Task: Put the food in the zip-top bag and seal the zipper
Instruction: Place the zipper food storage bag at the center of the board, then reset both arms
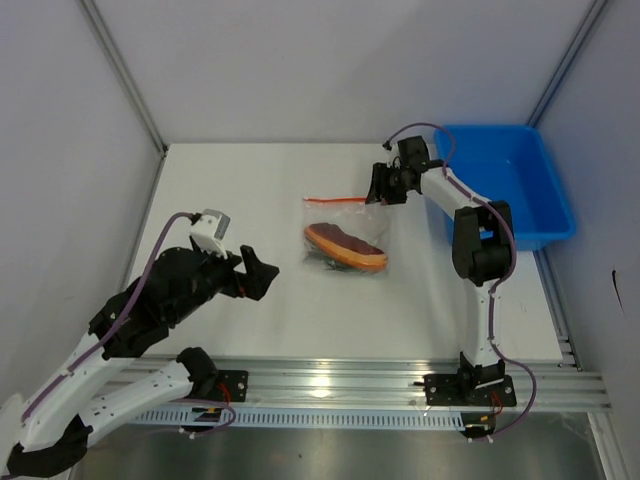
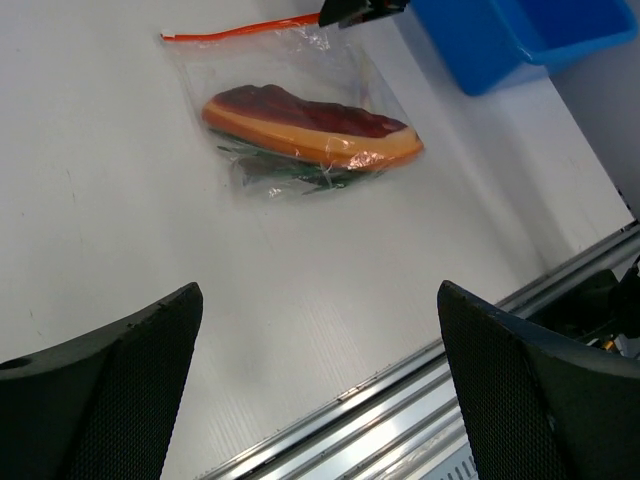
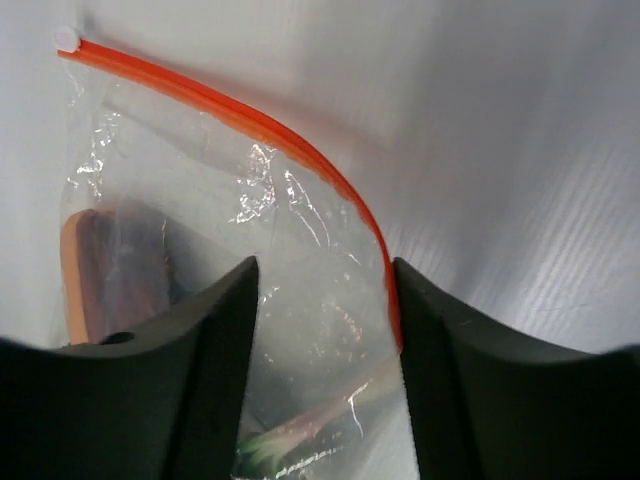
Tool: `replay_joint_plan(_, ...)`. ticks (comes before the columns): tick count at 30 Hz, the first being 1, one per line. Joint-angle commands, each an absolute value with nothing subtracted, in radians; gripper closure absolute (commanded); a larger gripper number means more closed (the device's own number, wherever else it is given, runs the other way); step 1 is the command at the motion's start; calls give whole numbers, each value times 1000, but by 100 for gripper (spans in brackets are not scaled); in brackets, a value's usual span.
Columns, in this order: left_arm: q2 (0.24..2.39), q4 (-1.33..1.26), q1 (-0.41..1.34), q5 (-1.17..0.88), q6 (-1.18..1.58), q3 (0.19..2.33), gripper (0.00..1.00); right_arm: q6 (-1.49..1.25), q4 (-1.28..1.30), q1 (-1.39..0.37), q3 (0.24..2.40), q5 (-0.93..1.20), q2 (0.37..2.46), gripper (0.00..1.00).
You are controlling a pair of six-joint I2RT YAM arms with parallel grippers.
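Observation:
The zip-top bag lies flat mid-table with the food inside: the orange bun with its dark red stripe on top of green leaf strips. I cannot make out the fish-like piece. The orange-red zipper runs along the bag's far edge. My right gripper is open at the bag's far right corner; in the right wrist view its fingers straddle the clear plastic and the zipper's end. My left gripper is open and empty, left of the bag and apart from it.
A blue plastic tray stands at the back right, behind the right arm; it also shows in the left wrist view. A metal rail runs along the table's near edge. Grey walls close off the back and both sides.

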State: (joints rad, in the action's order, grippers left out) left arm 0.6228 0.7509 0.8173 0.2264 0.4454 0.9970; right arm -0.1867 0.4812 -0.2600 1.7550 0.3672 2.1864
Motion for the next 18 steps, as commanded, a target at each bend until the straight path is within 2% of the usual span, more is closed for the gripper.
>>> replay_joint_plan(1,627,729,813,170,459,1005,1,-146,518,-265,1873,293,2160,40)
replay_joint_plan(3,632,723,813,161,459,1002,1,-141,553,-264,1910,247,2143,36)
replay_joint_plan(5,635,718,813,150,457,999,1,-124,574,-265,1928,227,2126,1)
replay_joint_plan(11,629,709,813,135,469,974,1,-106,686,-282,1980,82,2024,0)
replay_joint_plan(15,609,701,813,132,485,948,0,-133,707,-371,1815,-191,1853,1)
replay_joint_plan(18,597,689,813,118,503,925,0,-198,709,-437,1614,-259,1700,1)
